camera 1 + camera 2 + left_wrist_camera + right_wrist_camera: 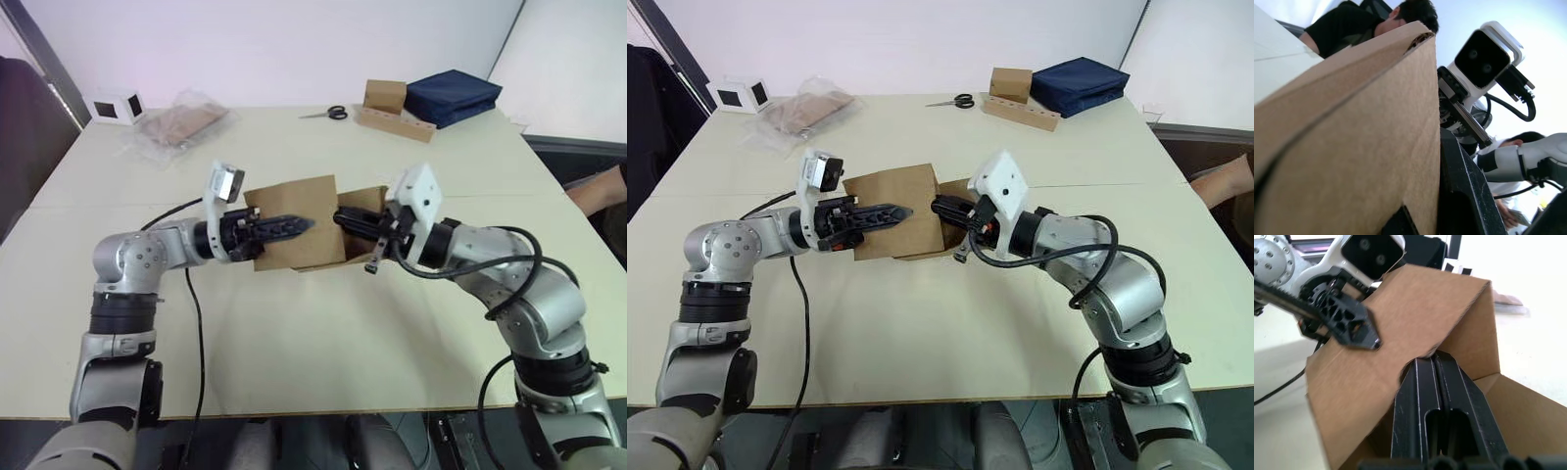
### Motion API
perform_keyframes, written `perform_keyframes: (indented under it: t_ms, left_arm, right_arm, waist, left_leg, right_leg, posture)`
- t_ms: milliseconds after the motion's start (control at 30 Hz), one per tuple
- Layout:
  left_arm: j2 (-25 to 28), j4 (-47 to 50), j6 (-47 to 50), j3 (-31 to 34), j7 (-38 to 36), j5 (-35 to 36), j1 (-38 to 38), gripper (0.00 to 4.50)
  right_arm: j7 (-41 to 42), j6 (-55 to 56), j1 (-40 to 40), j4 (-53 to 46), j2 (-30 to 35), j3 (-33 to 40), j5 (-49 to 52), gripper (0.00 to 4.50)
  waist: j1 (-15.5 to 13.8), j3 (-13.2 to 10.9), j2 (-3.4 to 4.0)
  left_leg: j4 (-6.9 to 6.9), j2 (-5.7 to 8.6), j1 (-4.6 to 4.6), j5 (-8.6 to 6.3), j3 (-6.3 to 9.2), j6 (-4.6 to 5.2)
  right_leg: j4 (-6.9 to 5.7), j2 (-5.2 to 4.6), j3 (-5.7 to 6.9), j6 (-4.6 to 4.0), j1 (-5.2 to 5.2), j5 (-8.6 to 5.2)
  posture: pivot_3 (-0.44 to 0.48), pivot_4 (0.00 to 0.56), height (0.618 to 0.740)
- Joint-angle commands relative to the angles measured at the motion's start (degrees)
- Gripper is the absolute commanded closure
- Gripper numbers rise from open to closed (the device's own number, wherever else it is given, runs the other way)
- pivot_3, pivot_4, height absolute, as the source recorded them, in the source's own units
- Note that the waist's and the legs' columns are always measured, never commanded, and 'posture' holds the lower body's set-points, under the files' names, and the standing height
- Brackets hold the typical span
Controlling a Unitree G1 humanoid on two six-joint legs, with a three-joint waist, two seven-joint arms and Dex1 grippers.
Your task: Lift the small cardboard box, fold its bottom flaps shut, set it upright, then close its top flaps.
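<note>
Item: small cardboard box, held just above the middle of the surface, open and opened out into a box shape, between the two arms.

Left gripper: lies across the box's near panel; whether its jaws are open or closed cannot be told.

Right gripper: jaws pressed together, tips tucked under the edge of a panel at the box's open end, with a flap lying beside them.

Step in hand, by judgement: squaring the box for folding the bottom flaps. Do it well by keeping the left side steady as a brace while the right tips push one flap inward at a time, slowly, so the cardboard creases on its score.

Beyond, near the far edge: scissors, tan box with holed strip, navy bag, plastic packet, white cube.
</note>
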State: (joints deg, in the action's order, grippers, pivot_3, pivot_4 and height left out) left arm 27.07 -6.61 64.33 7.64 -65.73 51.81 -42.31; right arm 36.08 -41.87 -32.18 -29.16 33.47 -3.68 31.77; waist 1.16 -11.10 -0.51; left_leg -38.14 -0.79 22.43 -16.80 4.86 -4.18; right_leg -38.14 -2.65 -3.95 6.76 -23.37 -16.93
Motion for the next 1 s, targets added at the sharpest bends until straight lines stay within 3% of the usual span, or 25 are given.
perform_keyframes:
  t_ms: [33,267,567,767,1000]
  left_arm:
    - [0.8,0.5,-1.1,1.4,0.3,0.9,-0.5,4.47]
    - [1.4,-0.3,-2.2,2.9,1.2,1.1,-1.1,4.47]
    - [0.8,-1.1,-2.7,4.6,3.1,1.9,-2.1,4.47]
    - [0.2,-0.2,-2.2,5.0,4.7,3.4,-2.2,4.47]
    - [-0.7,1.7,-1.3,4.8,6.3,5.6,-1.2,4.47]
  right_arm:
    - [1.6,-0.2,0.2,-3.0,2.6,3.3,1.4,4.5]
    - [1.3,-4.1,3.3,-5.8,7.8,12.1,6.2,4.5]
    - [-3.3,-6.7,14.4,-11.8,7.6,16.3,8.4,4.5]
    - [-8.4,-5.1,17.8,-13.5,3.0,10.9,6.5,4.5]
    - [-11.3,-2.9,13.0,-10.1,-2.1,5.3,3.4,4.5]
  waist:
    - [0.0,0.0,0.0]
    - [0.0,0.0,0.0]
    - [0.0,0.0,0.0]
    - [0.1,0.0,-0.01]
    - [0.0,0.0,-0.01]
  left_leg:
    - [0.0,0.01,0.0,0.0,0.0,0.0]
    - [0.01,0.0,0.0,0.0,0.0,0.0]
    - [0.02,0.0,0.0,0.0,0.0,0.01]
    - [0.01,0.0,-0.01,0.0,-0.01,0.0]
    - [0.02,0.0,-0.01,0.0,0.0,0.0]
  right_leg:
    - [0.0,0.0,0.0,0.0,0.0,0.0]
    - [0.01,0.0,0.0,0.0,0.01,0.0]
    - [0.01,0.0,0.0,0.0,0.01,0.0]
    - [0.0,0.0,-0.01,0.0,0.01,0.0]
    - [0.02,0.01,-0.01,0.0,0.01,0.0]
  posture:
    - [0.0,0.15,0.74]
    - [0.0,0.15,0.74]
    - [0.0,0.15,0.74]
    - [0.0,0.15,0.74]
    - [0.0,0.15,0.74]
